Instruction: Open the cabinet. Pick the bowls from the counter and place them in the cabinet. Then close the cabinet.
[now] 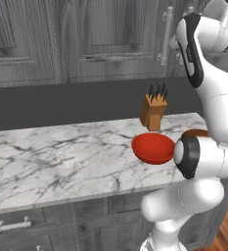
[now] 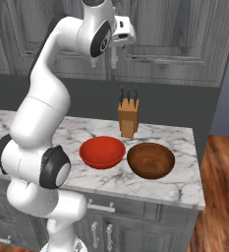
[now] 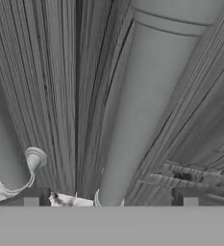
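While the arm reaches up to the closed dark grey cabinet (image 2: 175, 34), its gripper (image 3: 110, 194) sits at a silver bar handle (image 3: 147, 105), which runs between the two spread finger tips; whether they touch it cannot be told. On the marble counter (image 2: 180, 184), the red bowl (image 2: 102, 151) and brown bowl (image 2: 151, 160) sit just beside each other before a knife block (image 2: 128, 118).

Glossy red bowl (image 2: 102, 151), wood bowl (image 2: 151, 160), marble counter (image 2: 175, 184), wood-grain cabinet (image 2: 185, 34).
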